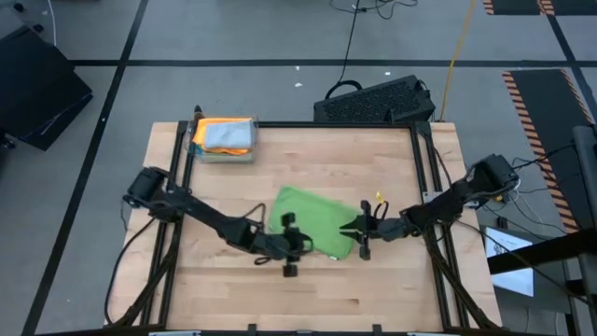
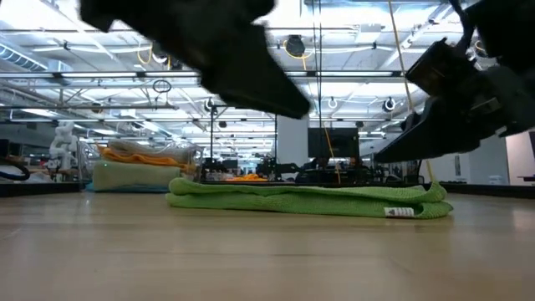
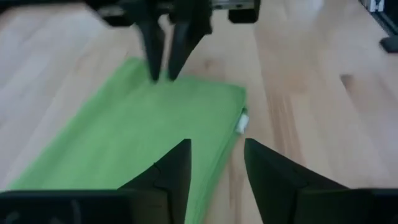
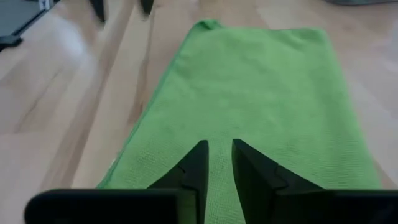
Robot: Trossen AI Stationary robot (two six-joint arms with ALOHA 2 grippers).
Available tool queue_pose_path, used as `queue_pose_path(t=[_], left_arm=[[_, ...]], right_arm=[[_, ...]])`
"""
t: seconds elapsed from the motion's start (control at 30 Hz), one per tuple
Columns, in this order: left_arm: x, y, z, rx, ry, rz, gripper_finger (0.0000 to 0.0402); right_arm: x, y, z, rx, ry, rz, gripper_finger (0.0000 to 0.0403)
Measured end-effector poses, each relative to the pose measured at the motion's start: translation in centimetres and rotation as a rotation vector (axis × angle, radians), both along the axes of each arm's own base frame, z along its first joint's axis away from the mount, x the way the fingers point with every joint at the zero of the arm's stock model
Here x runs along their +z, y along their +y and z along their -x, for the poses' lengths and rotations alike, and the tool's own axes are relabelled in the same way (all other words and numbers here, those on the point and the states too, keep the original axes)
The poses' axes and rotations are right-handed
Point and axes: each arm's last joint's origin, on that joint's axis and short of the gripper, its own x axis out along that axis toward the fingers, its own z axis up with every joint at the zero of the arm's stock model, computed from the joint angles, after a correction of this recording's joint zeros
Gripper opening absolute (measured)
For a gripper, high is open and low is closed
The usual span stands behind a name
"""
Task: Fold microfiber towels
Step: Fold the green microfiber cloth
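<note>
While the bright green towel (image 1: pixel 312 222) lies folded flat near the middle of the wooden table (image 1: pixel 392 280), both arms sit low on either side of it. Left gripper (image 1: pixel 291 245) is at the towel's near-left edge, fingers parted with nothing between them, the fabric's edge just beyond the tips in the left wrist view. Right gripper (image 1: pixel 362 231) is at the towel's right end, its fingers (image 4: pixel 198 168) only a narrow slit apart over the cloth; no fabric shows pinched between them. From table height the green towel reads as a doubled layer with its white tag (image 2: pixel 399 211) at one end. Over at the far-left corner, a stack of folded towels (image 1: pixel 224 138) waits, orange and pale blue on top. By my read, this one has at least one fold in, maybe one more, then onto the stack.
</note>
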Motion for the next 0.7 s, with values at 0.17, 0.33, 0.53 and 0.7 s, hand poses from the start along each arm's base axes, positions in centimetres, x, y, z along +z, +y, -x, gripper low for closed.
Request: queue_pose_path(t=[0.17,0.33,0.53,0.7], left_arm=[[-0.4,-1.1,-4.5,-0.007,-0.011,-0.068,0.0187],[-0.9,-1.1,-8.4,0.008,-0.035,-0.037,0.0187],[-4.6,-0.2,-9.3,-0.002,0.184,0.011,0.0143],[-5.5,0.1,-7.9,0.045,0.358,0.037,0.0102]], right_arm=[[1.2,0.2,0.9,-0.020,0.013,-0.017,0.0070],[2.4,0.0,2.6,-0.002,0.081,-0.002,0.0070],[3.4,-1.1,4.8,-0.011,0.170,0.038,0.0070],[2.6,-1.5,5.7,-0.014,0.141,0.020,0.0070]])
